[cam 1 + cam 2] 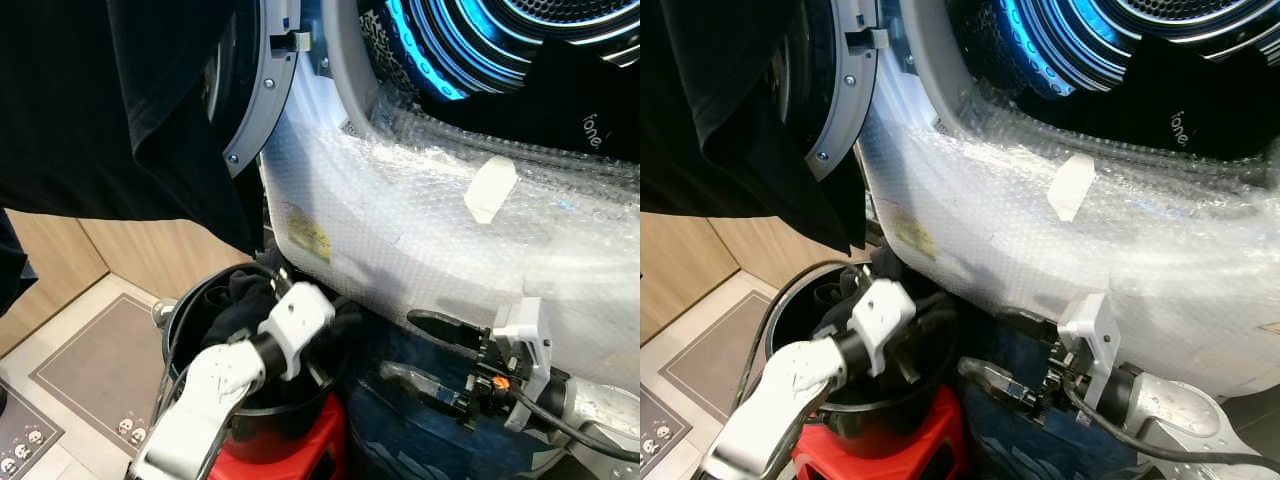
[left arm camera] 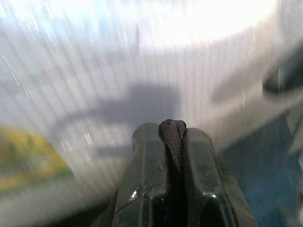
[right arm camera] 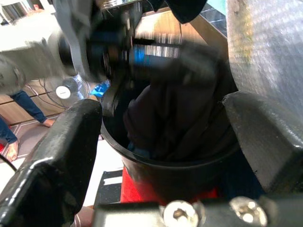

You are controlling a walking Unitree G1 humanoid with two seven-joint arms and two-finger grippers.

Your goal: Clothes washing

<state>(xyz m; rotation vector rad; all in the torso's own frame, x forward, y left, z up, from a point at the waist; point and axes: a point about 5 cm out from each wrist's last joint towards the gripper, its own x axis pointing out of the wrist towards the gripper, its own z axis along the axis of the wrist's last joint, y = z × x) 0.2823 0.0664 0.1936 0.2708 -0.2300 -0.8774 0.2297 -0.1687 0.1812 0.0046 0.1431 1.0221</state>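
**Spotter:** Where is the laundry from where you sit?

**Me:** Most of it sits in the black bucket (image 1: 200, 330) on the red stool (image 1: 290, 450), just below the washing machine (image 1: 420, 230), which is wrapped in bubble wrap. The dark clothes (image 1: 245, 295) are heaped up to the rim. Another black garment (image 1: 110, 100) hangs over the open door (image 1: 262, 90) at upper left, and something blue lies low between the stool and the machine

**Spotter:** And the left gripper?

**Me:** The left gripper (image 2: 173, 142) has its fingers pressed together on a thin fold of dark fabric; in the wrist view the pinch of cloth pokes out right at the tips. From the head camera the wrist is above the bucket, over the clothes

**Spotter:** Right side?

**Me:** The right gripper (image 1: 435, 352) hovers near the machine's front, beside the bucket, fingers spread wide with nothing between them

**Spotter:** How do you expect that cloth to behave?

**Me:** Soft, limp and light, I'd judge, so it will drape and trail rather than hold a shape. A tip pinch on one fold looks shallow; it may slide out, or drag neighbouring pieces with it. I'd rather take a thicker bunch near the middle of a garment, deep between the fingers

**Spotter:** Any snag risk?

**Me:** The bucket's wire handle (image 1: 790, 290) and the door edge, I think
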